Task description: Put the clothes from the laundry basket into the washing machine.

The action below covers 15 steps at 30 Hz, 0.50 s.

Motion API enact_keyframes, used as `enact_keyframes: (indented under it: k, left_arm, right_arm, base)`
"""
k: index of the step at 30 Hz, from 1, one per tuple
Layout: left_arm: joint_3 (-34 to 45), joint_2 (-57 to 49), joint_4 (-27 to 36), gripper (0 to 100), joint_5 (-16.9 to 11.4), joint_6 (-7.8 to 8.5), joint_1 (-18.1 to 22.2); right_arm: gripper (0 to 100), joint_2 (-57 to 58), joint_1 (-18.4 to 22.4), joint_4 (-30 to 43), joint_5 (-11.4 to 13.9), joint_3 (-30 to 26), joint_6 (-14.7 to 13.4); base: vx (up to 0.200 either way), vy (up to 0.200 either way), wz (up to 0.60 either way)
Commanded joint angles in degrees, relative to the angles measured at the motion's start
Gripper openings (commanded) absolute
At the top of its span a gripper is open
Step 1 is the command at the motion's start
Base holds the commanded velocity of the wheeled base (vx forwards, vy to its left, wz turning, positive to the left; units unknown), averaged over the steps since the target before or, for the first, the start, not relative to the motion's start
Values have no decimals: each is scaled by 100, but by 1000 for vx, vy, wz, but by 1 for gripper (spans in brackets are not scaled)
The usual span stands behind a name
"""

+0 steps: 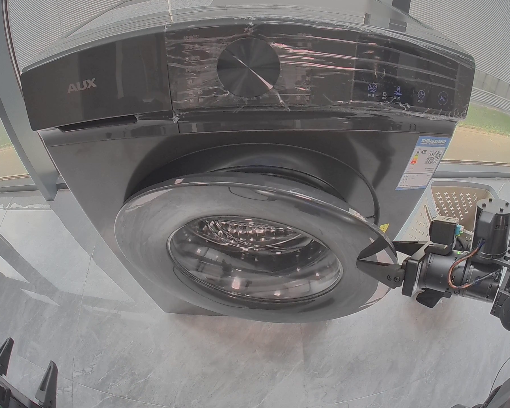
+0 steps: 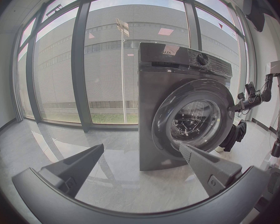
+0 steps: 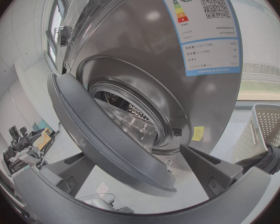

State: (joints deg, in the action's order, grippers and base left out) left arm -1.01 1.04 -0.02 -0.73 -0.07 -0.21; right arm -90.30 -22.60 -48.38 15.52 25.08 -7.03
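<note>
By washer door (image 1: 249,259), R tool (image 1: 374,260) spread astride its edge; L tool (image 2: 141,147) spread, empty; dark garment (image 3: 270,161) over basket (image 3: 258,131) rim.

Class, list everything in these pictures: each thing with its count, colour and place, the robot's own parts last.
washing machine: one, dark grey, in front of the robot.
door: one, dark grey with glass centre, on the machine's front, partly open.
dial: one, black, middle of the control panel.
label: one, blue and white, upper right of the machine's front.
yellow sticker: one, yellow, beside the door opening.
laundry basket: one, white, on the floor right of the machine.
dark garment: one, black, draped over the basket's rim.
windows: several, dark-framed, behind the machine.
right pincer: one, black, open, fingers either side of the door's free edge.
left pincer: one, black, open, low on the left, apart from the machine.
</note>
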Motion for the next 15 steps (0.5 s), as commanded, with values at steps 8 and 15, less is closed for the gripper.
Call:
enact_keyframes:
  k: [8, 15]
  left_arm:
    - [84, -104, -6, 100, 3, -1, 3]
    - [84, -104, -6, 100, 3, -1, -6]
  right_arm:
    - [100, -102, -192, -4, -5, -55, 0]
    - [100, 188, -297, 48, -5, -319, 9]
  base:
    - [-150, 0, 0]
    - [0, 0, 0]
